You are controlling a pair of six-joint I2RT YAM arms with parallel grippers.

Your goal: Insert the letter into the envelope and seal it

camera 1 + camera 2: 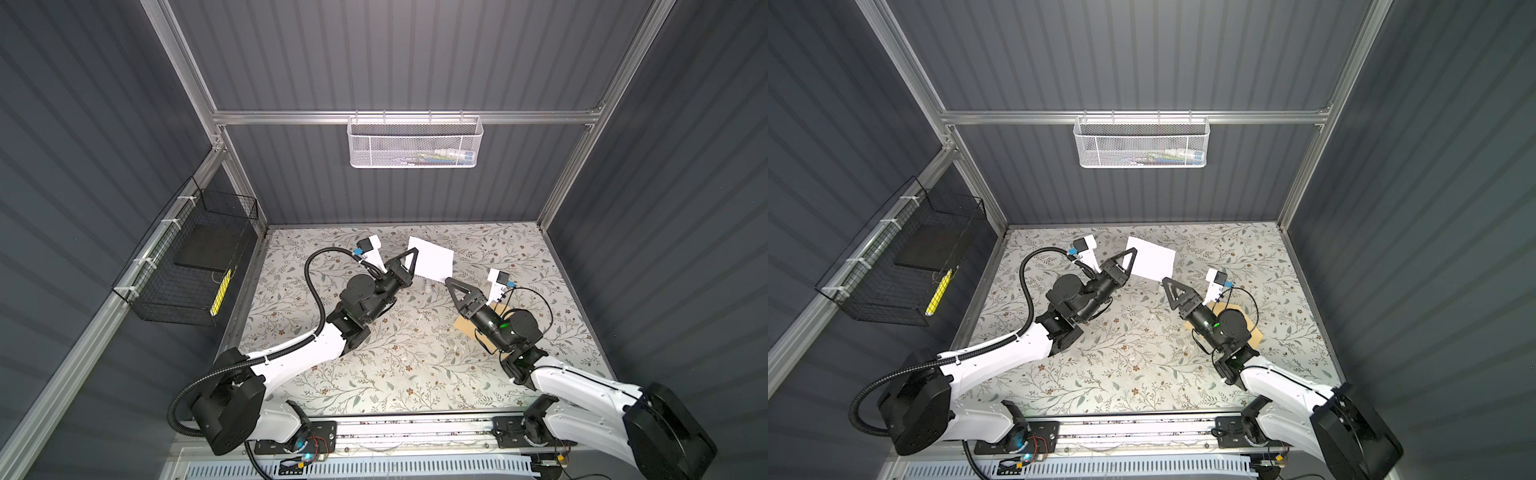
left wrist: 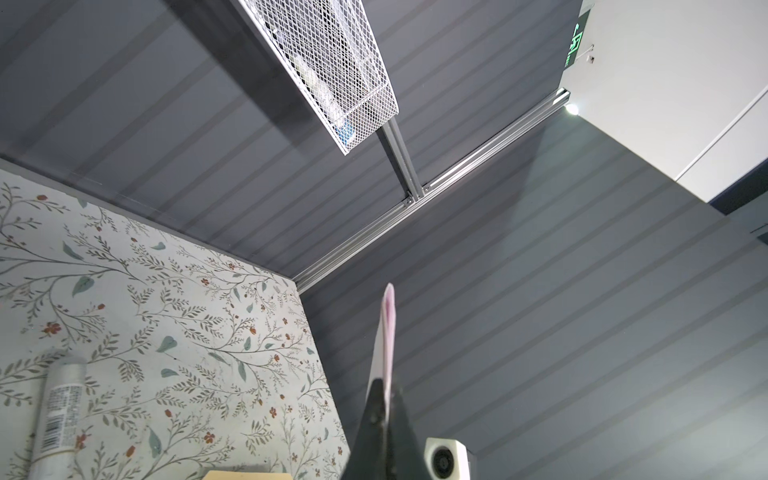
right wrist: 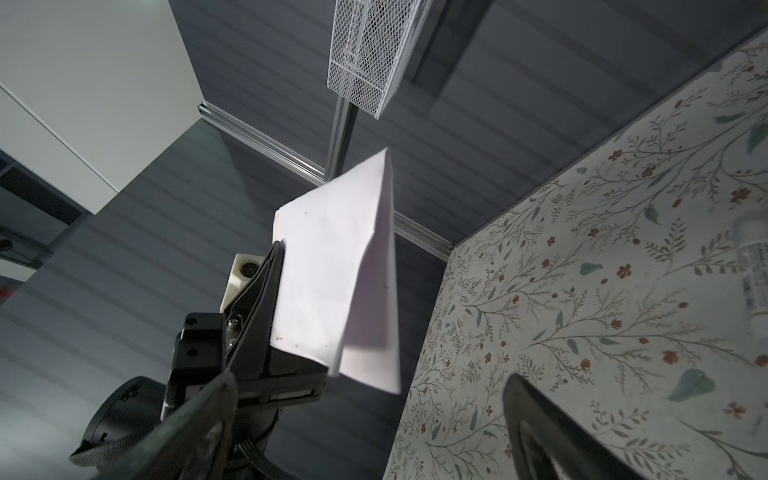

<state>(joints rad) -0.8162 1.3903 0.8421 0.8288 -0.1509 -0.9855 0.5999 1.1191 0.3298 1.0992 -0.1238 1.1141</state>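
Observation:
The white letter hangs in the air over the far middle of the table. My left gripper is shut on its left edge. The left wrist view shows the sheet edge-on between my left gripper's closed fingers. My right gripper is open just by the letter's near right corner, gripping nothing. In the right wrist view the folded letter hangs ahead of my right gripper's spread fingers. The tan envelope lies on the table, mostly hidden under the right arm.
A small white tube lies on the floral table below the letter. A white mesh basket hangs on the back wall. A black wire basket hangs on the left wall. Dark walls close in three sides.

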